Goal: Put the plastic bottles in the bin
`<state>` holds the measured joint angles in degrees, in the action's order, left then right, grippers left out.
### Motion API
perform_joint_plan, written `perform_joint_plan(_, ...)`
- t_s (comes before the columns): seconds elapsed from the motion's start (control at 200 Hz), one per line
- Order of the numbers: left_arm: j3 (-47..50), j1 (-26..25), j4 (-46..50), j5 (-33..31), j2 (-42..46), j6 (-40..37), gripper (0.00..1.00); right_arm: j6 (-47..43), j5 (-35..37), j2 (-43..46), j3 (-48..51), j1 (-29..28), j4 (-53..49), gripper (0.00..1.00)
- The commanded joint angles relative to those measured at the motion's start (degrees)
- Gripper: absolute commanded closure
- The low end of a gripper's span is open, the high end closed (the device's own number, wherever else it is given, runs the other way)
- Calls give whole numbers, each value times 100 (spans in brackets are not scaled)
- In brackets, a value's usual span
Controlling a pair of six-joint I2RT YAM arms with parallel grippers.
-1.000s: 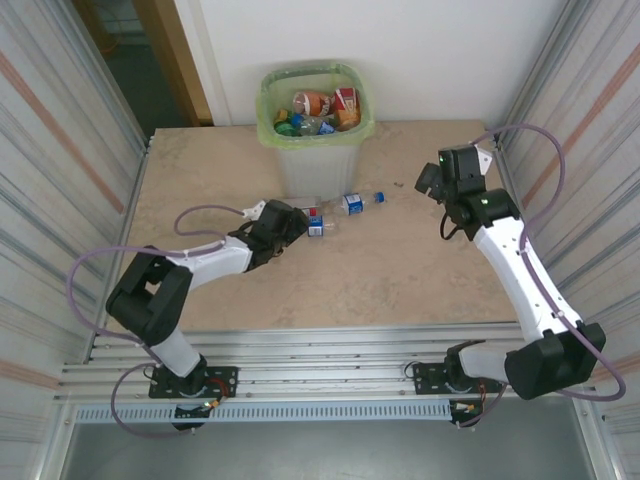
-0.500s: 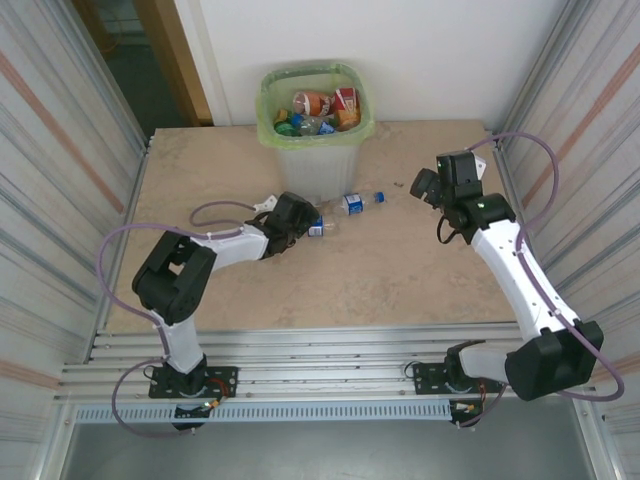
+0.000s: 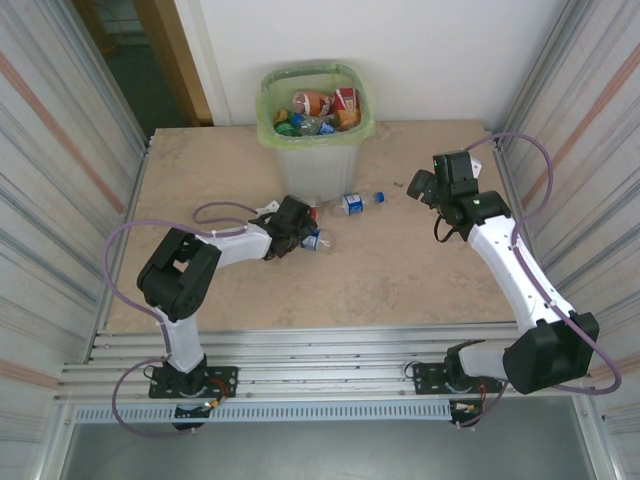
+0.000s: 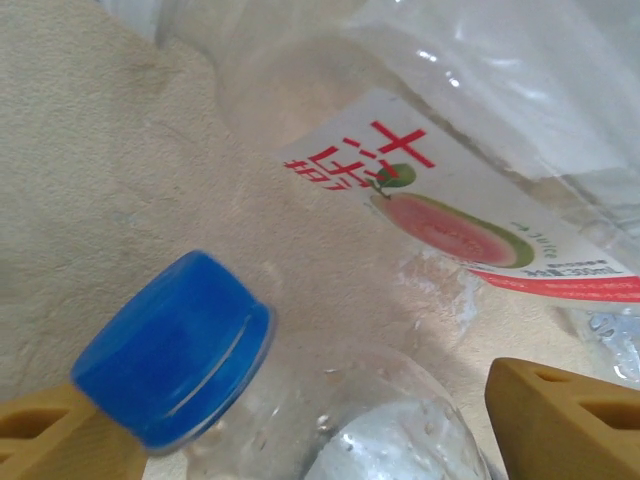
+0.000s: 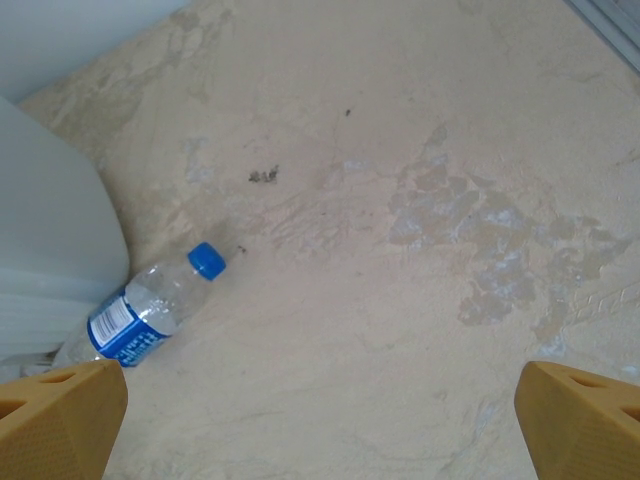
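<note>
**Bin.** The tall square translucent grey-white plastic bin [image 3: 318,165], lined with a light green bag, stands at upper centre of the overhead frame, at the far edge of the beige mottled table [image 3: 400,270]. A heap of crushed plastic bottles [image 3: 318,112] lies inside it (orange, red, green and blue are visible among them).

**Left gripper.** The left gripper [image 3: 303,234] sits low over the table, left of centre in the overhead frame, just below the bin's front wall. In the wrist view its tan fingers [image 4: 565,420] occupy the two lower corners. They stand apart, straddling a small clear plastic bottle with a blue cap [image 4: 300,410]. The lower-left finger is against the cap. A gap shows between the lower-right finger and the bottle's shoulder, so no firm clamp is evident. The bottle lies on the table.

**Adjacent item.** A crushed clear plastic bottle with a white label bearing red characters and a pink guava picture [image 4: 470,220] lies across the upper right of that view, just beyond the capped bottle. Whether the two touch cannot be told.

**Right gripper.** The right gripper [image 3: 420,186] hangs right of centre in the overhead frame, well apart from the bin. Its fingers [image 5: 60,415] stand wide apart at the lower corners of the wrist view, with bare table between them and nothing held.

**Remaining item.** A clear plastic bottle with a blue label and blue cap [image 5: 150,305] lies on its side at the left of the right wrist view, just beside the bin's wall.
</note>
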<state>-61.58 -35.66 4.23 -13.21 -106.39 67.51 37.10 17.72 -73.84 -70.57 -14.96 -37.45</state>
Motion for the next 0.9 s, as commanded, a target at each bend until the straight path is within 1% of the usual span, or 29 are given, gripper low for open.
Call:
perform_joint_plan(0.0, 123, -47, 486, 14, 168, -236, 17, 172, -21, -7, -60, 37, 45, 2)
perform_joint_plan(0.035, 142, -46, 523, 23, 192, -276, 18, 183, -11, -3, -54, 37, 49, 2)
perform_joint_plan(0.13, 171, -47, 650, 81, 200, -361, 24, 209, -2, -6, -71, 38, 48, 2)
perform_joint_plan(0.205, 173, -54, 720, 160, 181, -434, 25, 216, 4, -5, -80, 35, 45, 2)
perform_joint_plan(0.326, 159, -53, 846, 297, 159, -608, 30, 244, 42, 13, -80, 37, 12, 2)
perform_joint_plan(0.491, 200, -48, 1018, 336, 248, -762, 44, 267, 98, 19, -82, 37, -25, 2)
perform_joint_plan(0.571, 243, -46, 1027, 233, 370, -871, 51, 275, 100, 19, -91, 50, -24, 2)
perform_joint_plan(0.666, 201, -47, 1123, 66, 551, -1098, 57, 293, 100, 20, -114, 46, -34, 2)
perform_joint_plan(0.822, 193, -47, 1271, -293, 980, -1506, 62, 324, 123, 63, -126, 61, -34, 2)
perform_joint_plan(0.892, 232, -46, 1281, -465, 1264, -1783, 62, 311, 134, 99, -107, 56, -49, 2)
